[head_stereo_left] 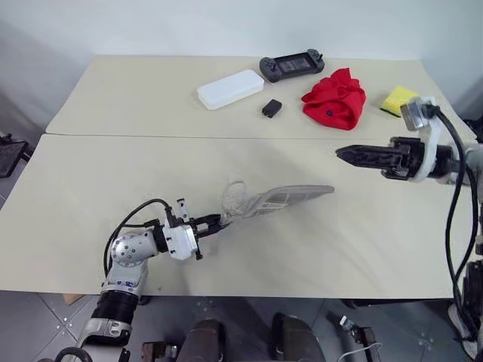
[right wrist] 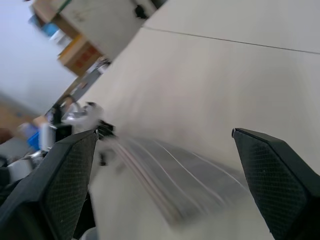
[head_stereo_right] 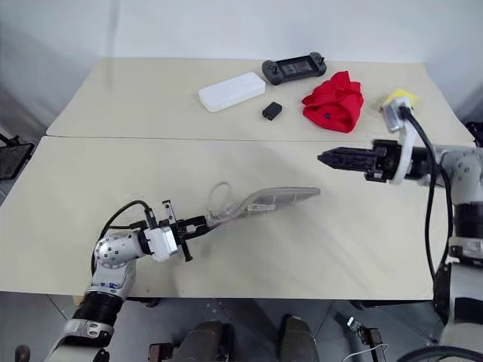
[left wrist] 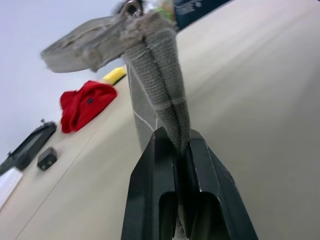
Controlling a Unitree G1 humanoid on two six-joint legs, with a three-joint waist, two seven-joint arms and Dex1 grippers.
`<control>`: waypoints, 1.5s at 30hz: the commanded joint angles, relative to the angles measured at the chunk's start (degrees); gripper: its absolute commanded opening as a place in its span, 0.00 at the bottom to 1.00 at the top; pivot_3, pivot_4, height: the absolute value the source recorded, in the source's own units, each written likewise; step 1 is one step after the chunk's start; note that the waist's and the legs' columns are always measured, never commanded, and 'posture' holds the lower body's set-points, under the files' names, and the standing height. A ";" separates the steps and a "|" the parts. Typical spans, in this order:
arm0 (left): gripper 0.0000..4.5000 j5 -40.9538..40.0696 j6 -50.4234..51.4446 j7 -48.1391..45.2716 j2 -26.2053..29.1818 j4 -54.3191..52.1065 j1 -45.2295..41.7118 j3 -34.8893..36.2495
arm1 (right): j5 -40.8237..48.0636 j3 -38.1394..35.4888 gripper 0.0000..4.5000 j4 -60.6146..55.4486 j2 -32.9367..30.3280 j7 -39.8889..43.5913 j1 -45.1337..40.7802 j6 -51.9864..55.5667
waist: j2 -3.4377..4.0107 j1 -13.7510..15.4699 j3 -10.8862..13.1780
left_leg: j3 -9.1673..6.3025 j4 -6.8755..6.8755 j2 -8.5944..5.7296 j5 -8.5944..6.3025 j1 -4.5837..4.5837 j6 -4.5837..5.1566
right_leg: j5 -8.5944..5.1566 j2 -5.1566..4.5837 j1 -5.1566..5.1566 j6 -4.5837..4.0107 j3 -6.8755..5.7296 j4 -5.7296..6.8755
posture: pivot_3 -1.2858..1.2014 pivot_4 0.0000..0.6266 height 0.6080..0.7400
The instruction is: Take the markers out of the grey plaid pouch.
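The grey plaid pouch (head_stereo_left: 283,198) hangs in the air above the beige table (head_stereo_left: 113,188), stretched out flat and nearly level, seen almost edge-on from the head views. One end of it, near a light loop (head_stereo_left: 234,194), is pinched between the two black fingers of the left gripper (head_stereo_left: 215,223), which are clamped shut on the fabric. From the fingers the pouch reaches away toward the right gripper (head_stereo_left: 349,154). In the left wrist view the bunched grey cloth rises straight out from between the closed fingertips (left wrist: 160,150).

The right gripper is held off the pouch, above and beyond its far end, not touching it. Its fingers (right wrist: 280,170) stand wide apart, with nothing between them.

Beyond both grippers, on the far part of the table, lie a white case (head_stereo_left: 230,89), a small black box (head_stereo_left: 272,108), a dark game controller (head_stereo_left: 292,65), a red cloth (head_stereo_left: 334,98) and a yellow sponge (head_stereo_left: 397,99).
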 commanded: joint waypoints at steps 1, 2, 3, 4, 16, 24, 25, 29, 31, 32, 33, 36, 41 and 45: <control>0.00 -0.35 1.00 2.10 0.14 0.15 0.07 -0.81 | 1.45 4.45 1.00 -3.34 3.13 0.54 -3.44 4.13 | 0.00 0.03 0.00 | -0.07 0.00 0.00 0.00 0.00 0.00 | 0.00 0.00 0.00 0.00 0.00 0.00 | 0.52 0.24 1.00; 0.00 -0.29 1.21 2.60 0.12 0.12 0.10 -1.05 | 1.45 7.35 1.00 -5.63 4.52 0.99 -3.65 4.87 | 0.00 0.03 0.00 | -0.16 0.00 0.00 0.00 0.00 0.00 | 0.00 0.00 0.00 0.00 -0.01 0.00 | 0.52 0.24 1.00; 0.00 -0.18 1.31 2.96 0.16 0.06 0.09 -1.31 | 1.34 9.74 1.00 -7.58 5.55 1.46 -3.54 5.12 | 0.00 0.02 0.00 | -0.21 0.00 -0.01 0.00 0.00 0.00 | 0.00 0.00 0.00 0.00 -0.01 0.00 | 0.52 0.24 1.00; 0.00 -0.09 1.38 3.26 0.25 0.01 0.06 -1.57 | 1.27 11.26 1.00 -8.84 6.11 1.84 -3.44 5.26 | 0.00 0.02 0.00 | -0.27 0.00 -0.02 0.00 0.00 0.00 | 0.00 0.00 0.00 0.00 -0.03 0.01 | 0.52 0.24 1.00; 0.00 -0.24 2.88 6.17 1.41 -0.82 0.24 -2.73 | 2.32 13.72 1.00 -10.45 14.12 0.93 -3.01 5.11 | -0.01 0.01 0.00 | -0.35 0.07 -0.18 0.02 -0.16 0.04 | 0.05 -0.02 0.00 0.08 -0.17 0.00 | 0.52 0.24 1.00; 0.00 -0.25 3.26 7.07 1.65 -0.96 0.27 -3.20 | 1.88 14.76 1.00 -10.90 18.64 -1.11 -2.88 4.69 | 0.00 -1.04 0.00 | -0.35 0.07 -0.19 0.02 -0.16 0.04 | 0.05 -0.02 0.02 0.08 -0.24 0.03 | 0.52 0.24 1.00; 0.00 -0.25 3.30 7.14 1.67 -1.00 0.28 -3.24 | 2.06 14.67 1.00 -10.88 19.37 -1.53 -2.95 4.81 | -0.01 -1.15 0.00 | -0.35 0.07 -0.19 0.03 -0.16 0.05 | 0.05 -0.03 0.01 0.08 -0.24 0.03 | 0.52 0.24 1.00; 0.00 -0.34 3.49 7.28 1.76 -1.11 0.31 -3.42 | 2.66 13.27 1.00 -10.19 21.84 -3.46 -3.31 5.45 | 0.00 -1.28 0.00 | -0.36 0.07 -0.18 0.03 -0.16 0.04 | 0.05 -0.02 0.00 0.08 -0.25 0.05 | 0.52 0.24 1.00; 0.00 -0.53 3.82 7.38 1.69 -1.22 0.33 -3.44 | 2.60 12.71 0.91 -9.99 22.57 -4.33 -3.18 5.00 | 0.00 -1.29 0.00 | -0.36 0.07 -0.18 0.03 -0.16 0.04 | 0.05 -0.02 0.00 0.08 -0.26 0.06 | 0.52 0.24 1.00; 0.00 -0.64 4.03 7.42 1.60 -1.30 0.32 -3.45 | 2.66 12.28 0.88 -10.00 23.04 -4.84 -2.99 4.52 | -0.01 -1.29 0.00 | -0.36 0.07 -0.18 0.03 -0.16 0.04 | 0.05 -0.02 0.00 0.08 -0.26 0.06 | 0.52 0.24 1.00; 0.00 -0.78 4.19 7.38 1.55 -1.32 0.30 -3.45 | 2.69 11.88 0.80 -9.94 23.65 -5.56 -2.86 4.20 | 0.00 -1.29 0.00 | -0.36 0.07 -0.18 0.03 -0.16 0.04 | 0.05 -0.02 0.00 0.08 -0.26 0.07 | 0.52 0.24 1.00; 0.00 -0.98 4.58 7.26 1.42 -1.38 0.14 -3.58 | 2.71 10.85 0.58 -10.05 25.38 -7.49 -2.39 3.55 | 0.00 -1.30 -0.01 | -0.36 0.07 -0.18 0.03 -0.16 0.04 | 0.05 -0.02 0.00 0.08 -0.26 0.08 | 0.52 0.24 1.00; 0.00 -1.46 5.36 7.09 1.25 -1.49 -0.09 -3.56 | 2.57 9.81 0.19 -10.50 27.39 -9.85 -1.28 2.34 | -0.01 -1.29 -0.01 | -0.34 0.08 -0.19 0.03 -0.15 0.04 | 0.05 -0.03 0.00 0.08 -0.28 0.11 | 0.52 0.24 1.00; 0.00 -2.96 7.09 7.04 1.14 -2.19 -0.11 -3.04 | 2.92 7.84 0.00 -10.50 28.79 -12.02 -0.20 0.83 | -0.01 -1.35 -0.01 | -0.33 0.08 -0.19 0.03 -0.15 0.04 | 0.05 -0.03 0.00 0.08 -0.29 0.12 | 0.52 0.24 1.00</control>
